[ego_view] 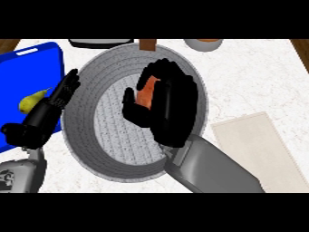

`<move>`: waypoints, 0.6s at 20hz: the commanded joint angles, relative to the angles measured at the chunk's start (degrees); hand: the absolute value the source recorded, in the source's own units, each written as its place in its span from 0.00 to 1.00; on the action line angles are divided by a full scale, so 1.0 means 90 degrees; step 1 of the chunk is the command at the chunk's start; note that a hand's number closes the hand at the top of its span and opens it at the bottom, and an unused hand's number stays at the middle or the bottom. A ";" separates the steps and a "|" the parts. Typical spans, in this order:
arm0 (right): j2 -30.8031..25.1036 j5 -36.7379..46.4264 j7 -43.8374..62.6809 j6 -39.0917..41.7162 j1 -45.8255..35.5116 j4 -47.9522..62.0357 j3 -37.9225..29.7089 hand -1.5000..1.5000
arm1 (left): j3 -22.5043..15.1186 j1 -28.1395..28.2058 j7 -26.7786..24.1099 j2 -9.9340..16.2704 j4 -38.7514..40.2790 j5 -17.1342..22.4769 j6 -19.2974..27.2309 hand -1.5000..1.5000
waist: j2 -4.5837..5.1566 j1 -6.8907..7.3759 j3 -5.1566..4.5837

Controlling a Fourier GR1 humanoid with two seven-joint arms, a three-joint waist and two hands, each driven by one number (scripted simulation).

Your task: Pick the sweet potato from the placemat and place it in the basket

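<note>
A: While the right robot hand (166, 106) hangs over the round grey woven basket (93, 136), what is it carrying?

B: An orange sweet potato (147, 92). The black fingers and thumb curl round it, so only a strip of orange shows between them. It sits above the basket's inner floor, toward the upper right part of the bowl. Whether it touches the bottom I cannot tell.

A: And the pale beige rectangular placemat (260, 149)?

B: It lies on the white marbled table (263, 72) to the right of the basket, well apart from the sweet potato. The grey forearm comes up from the lower edge and crosses the basket's rim beside it.

A: Where is the left robot hand (46, 113)?

B: At the left, between the basket and the blue rectangular tray (23, 63). Its fingers are straight, pointing up along the basket's outer wall, holding nothing.

A: Anything on that tray?

B: A yellow-green pear (31, 100), partly behind the left hand.

A: What else is on the table?

B: Along the far edge, a dark-rimmed dish (100, 43), a brown block (148, 44) just behind the basket, and a grey bowl (204, 44), all cut off by the view's edge.
</note>
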 commanded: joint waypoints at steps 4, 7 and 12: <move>0.0039 0.0251 0.0159 -0.1469 0.0453 0.0057 -0.0526 1.00 | -0.0120 0.0064 -0.0013 -0.0121 -0.0061 -0.0144 0.0117 0.50 | -0.0007 -0.0055 0.0007; 0.0039 -0.0009 0.0190 -0.1085 -0.0091 0.0321 -0.0708 0.00 | 0.0153 -0.0083 0.0022 0.0104 0.0065 0.0146 -0.0140 0.50 | -0.0004 -0.0027 0.0001; 0.0040 -0.0407 -0.0819 -0.1680 -0.0055 0.1138 -0.0736 0.00 | -0.0063 0.0331 0.0385 -0.0063 -0.0627 0.0188 -0.0165 0.50 | -0.0003 0.0013 0.0004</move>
